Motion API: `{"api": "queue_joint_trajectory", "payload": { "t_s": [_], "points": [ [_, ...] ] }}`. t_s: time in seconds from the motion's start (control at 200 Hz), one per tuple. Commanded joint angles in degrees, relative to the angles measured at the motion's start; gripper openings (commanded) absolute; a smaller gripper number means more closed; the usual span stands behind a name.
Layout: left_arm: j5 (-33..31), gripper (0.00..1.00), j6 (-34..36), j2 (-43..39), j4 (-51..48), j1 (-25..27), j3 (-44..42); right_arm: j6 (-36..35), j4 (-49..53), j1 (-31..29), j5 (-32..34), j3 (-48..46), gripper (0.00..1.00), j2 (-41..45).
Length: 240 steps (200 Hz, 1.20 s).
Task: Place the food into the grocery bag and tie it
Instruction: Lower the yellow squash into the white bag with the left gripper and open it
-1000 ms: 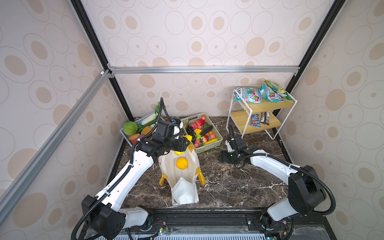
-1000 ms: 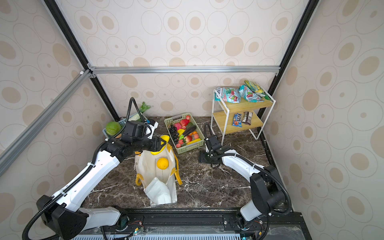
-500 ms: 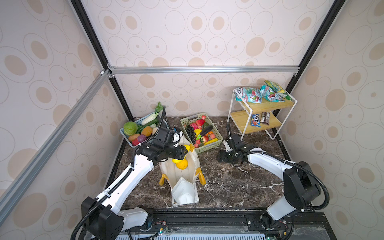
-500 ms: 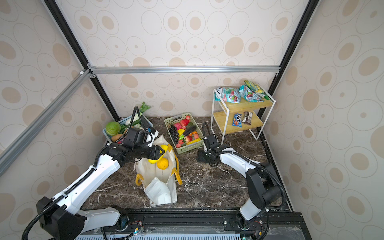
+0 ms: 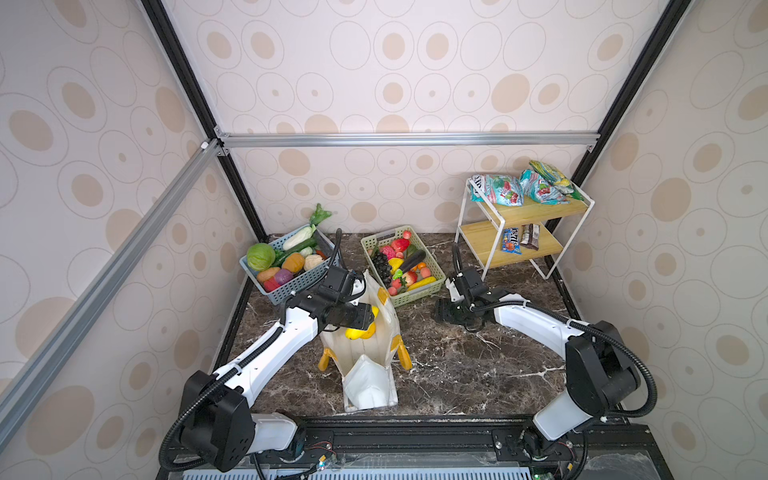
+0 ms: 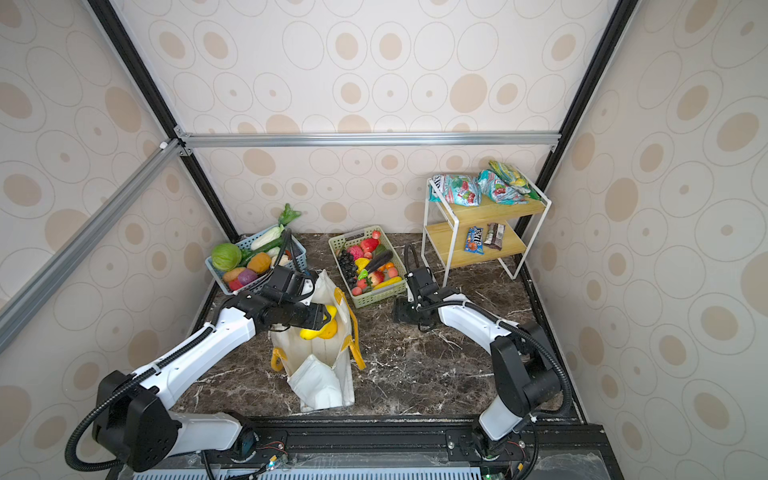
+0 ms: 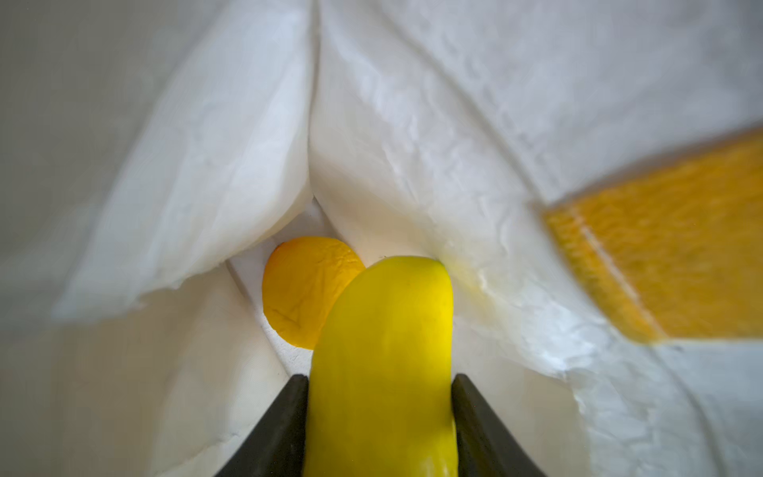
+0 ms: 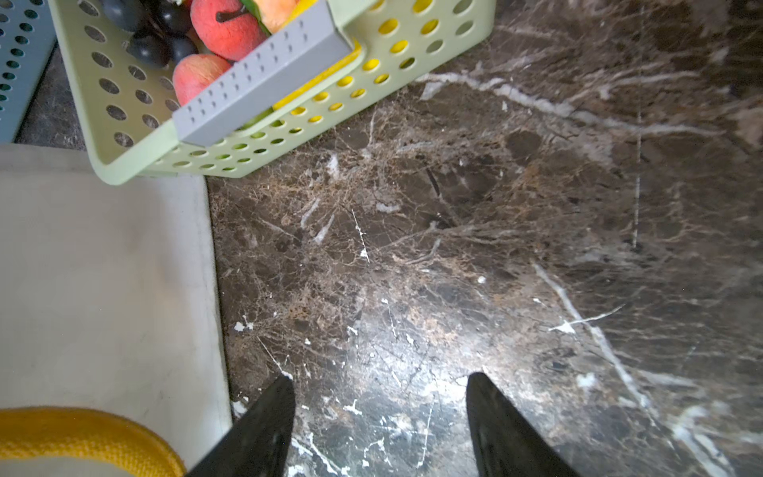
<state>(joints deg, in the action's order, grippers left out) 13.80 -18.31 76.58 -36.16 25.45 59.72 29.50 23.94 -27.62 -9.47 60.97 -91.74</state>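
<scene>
Inside the mouth of the grocery bag (image 7: pixel 413 124), the left end effector (image 7: pixel 380 382) is clamped on a yellow fruit (image 7: pixel 382 330), a jaw pressed against each side. Just past the fruit's tip an orange (image 7: pixel 297 285) already lies deep in the bag, between folds of white fabric, and a yellow strap handle (image 7: pixel 660 247) crosses to one side. The step in hand looks like loading: this fruit is being delivered, not yet let go. The next move probably calls for parting the jaws so that it drops beside the orange, then lifting straight out without snagging the limp fabric or the strap.

In both top views the left arm reaches from its base over the bag's open top, wrist bent down into it. The right end effector (image 8: pixel 380 380) hangs low over bare desk (image 8: pixel 495 247), jaws apart and empty, beside the bag and the green basket (image 5: pixel 415 296); its arm stretches forward with the elbow low. More food waits there and in the blue basket (image 5: pixel 299 286), so tying is probably far off.
</scene>
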Motion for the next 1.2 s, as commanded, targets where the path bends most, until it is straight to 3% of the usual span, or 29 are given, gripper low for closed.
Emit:
{"api": "queue_joint_trajectory", "payload": {
  "t_s": [0.0,0.405,0.67,1.195],
  "points": [
    [-0.34,0.53,-0.42,1.12,2.13,0.2,0.04,-0.29,0.09,0.24,-0.11,1.0,0.69,-0.67],
    [-5.72,0.53,-1.03,5.21,6.1,0.32,-2.67,-0.32,0.09,0.25,0.25,0.17,0.69,0.24],
    [-13.36,0.54,-2.67,6.98,8.9,0.92,-5.11,0.03,-0.13,0.21,0.33,-0.26,0.69,0.69],
    [-18.28,0.6,-7.95,11.58,14.85,0.96,-9.07,0.39,0.13,0.23,1.21,-2.24,0.69,3.19]
  ]
}}
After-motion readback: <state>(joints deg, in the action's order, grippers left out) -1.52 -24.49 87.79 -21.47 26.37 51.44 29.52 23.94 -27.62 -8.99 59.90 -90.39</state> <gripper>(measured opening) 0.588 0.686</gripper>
